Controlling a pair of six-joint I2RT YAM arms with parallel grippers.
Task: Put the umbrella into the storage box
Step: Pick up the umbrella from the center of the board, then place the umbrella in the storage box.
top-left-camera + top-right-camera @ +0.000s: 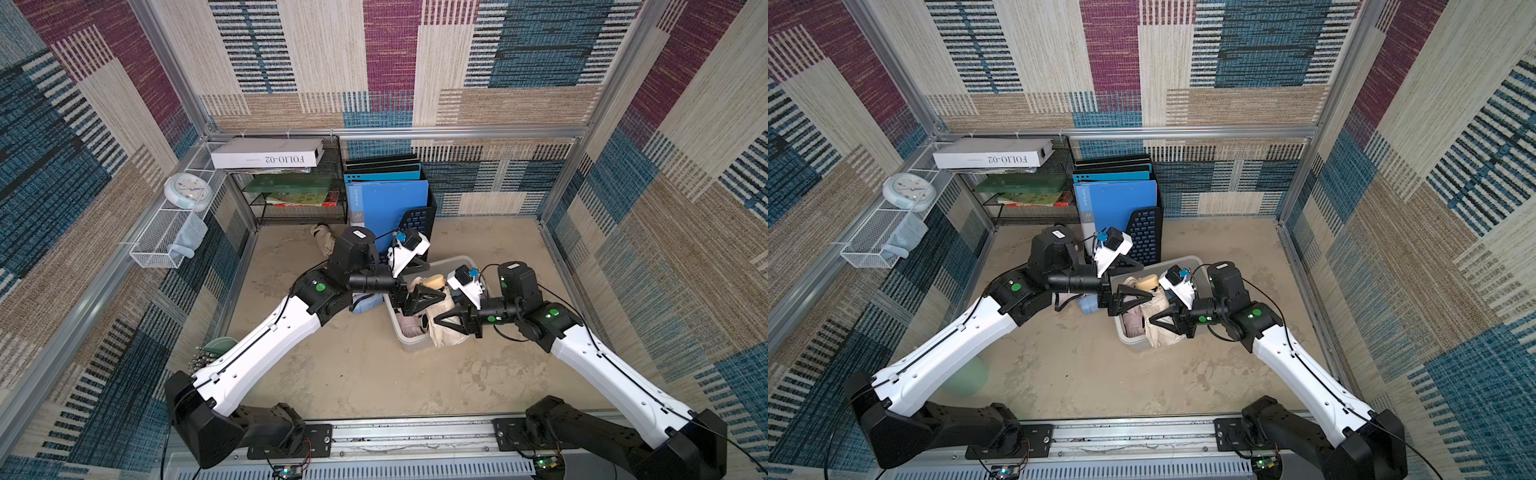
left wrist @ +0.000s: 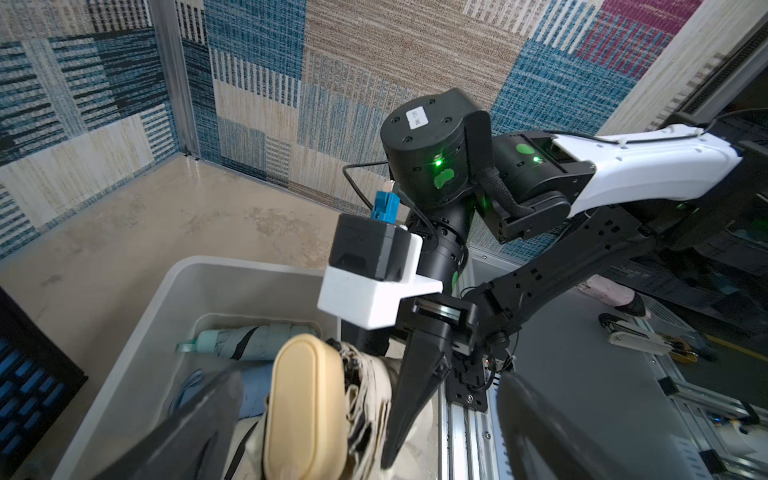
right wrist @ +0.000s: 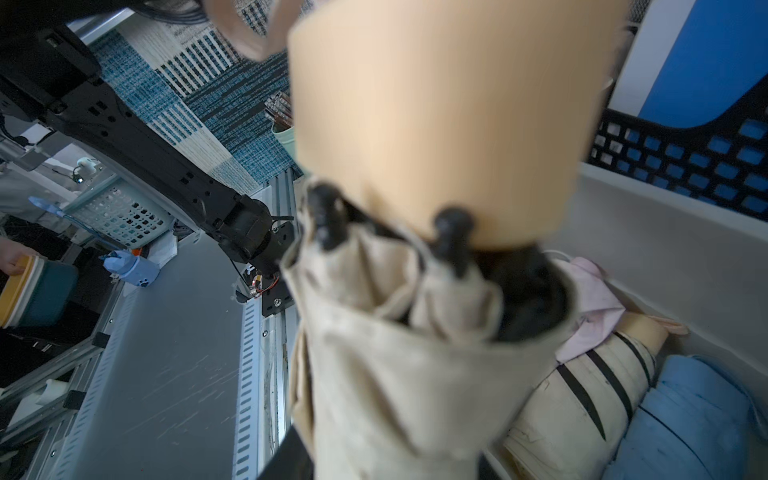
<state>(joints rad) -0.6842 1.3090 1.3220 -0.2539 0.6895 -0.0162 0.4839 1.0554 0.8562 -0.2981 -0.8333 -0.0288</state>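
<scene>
A beige folded umbrella (image 1: 444, 332) with a tan handle (image 1: 434, 281) stands tilted over the light grey storage box (image 1: 415, 345), its lower end over the front rim. My right gripper (image 1: 451, 322) is shut on its fabric body; in the right wrist view the umbrella (image 3: 415, 353) fills the frame above the gripper (image 3: 390, 465). My left gripper (image 1: 424, 297) is open, its fingers (image 2: 199, 424) spread wide on either side of the handle (image 2: 305, 407) without touching it. Both top views show the box (image 1: 1133, 343), the umbrella (image 1: 1163, 336) and both grippers (image 1: 1129, 297) (image 1: 1163, 322).
Inside the box lie a mint umbrella (image 2: 249, 340), a blue one (image 3: 685, 415), a cream striped one (image 3: 582, 395) and a pink one (image 3: 590, 299). Behind the box stands a black file holder (image 1: 411, 224) beside a mesh shelf (image 1: 299, 208). A white mesh basket (image 1: 166, 241) hangs on the left wall.
</scene>
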